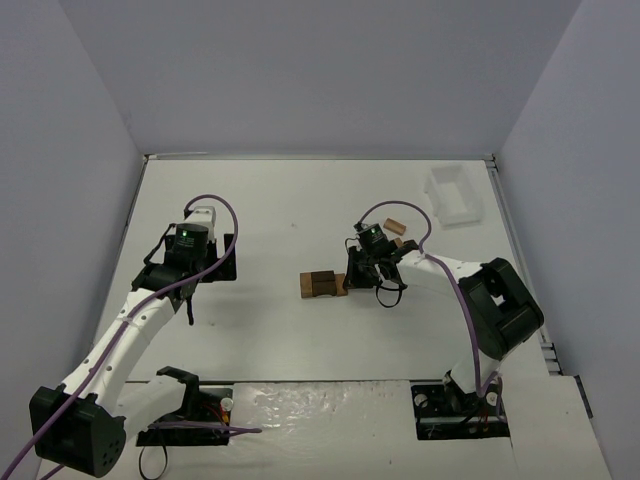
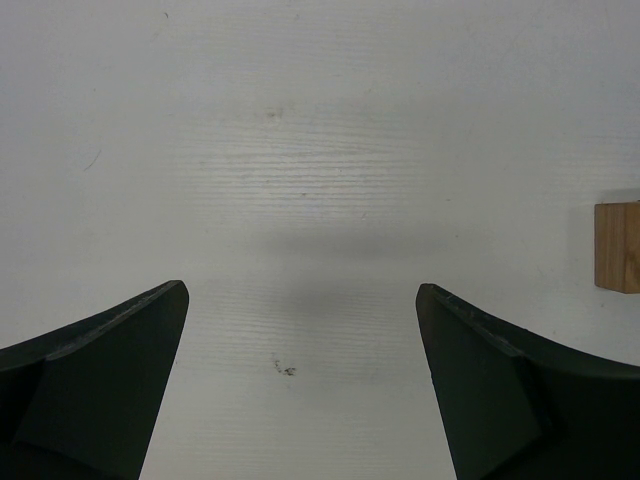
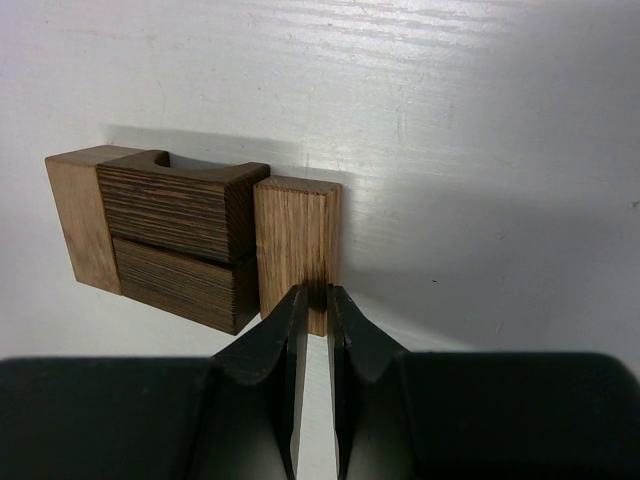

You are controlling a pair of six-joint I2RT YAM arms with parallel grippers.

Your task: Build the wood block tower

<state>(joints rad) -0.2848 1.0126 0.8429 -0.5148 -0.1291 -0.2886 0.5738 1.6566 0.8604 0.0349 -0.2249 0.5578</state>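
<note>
The wood block tower (image 1: 322, 284) lies mid-table as a low row. In the right wrist view it is two stacked dark blocks (image 3: 180, 235), a tan block (image 3: 82, 215) on their left and an upright tan block (image 3: 297, 240) on their right. My right gripper (image 3: 316, 292) is shut, its tips pressed against the near face of that right tan block and holding nothing. From above, the right gripper (image 1: 352, 280) sits just right of the row. My left gripper (image 2: 300, 300) is open over bare table, well left of the tower (image 1: 190, 290).
A white tray (image 1: 452, 195) stands at the back right. Two loose tan blocks (image 1: 394, 227) lie behind the right wrist. A tan block end (image 2: 618, 246) shows at the right edge of the left wrist view. Walls enclose the table on three sides.
</note>
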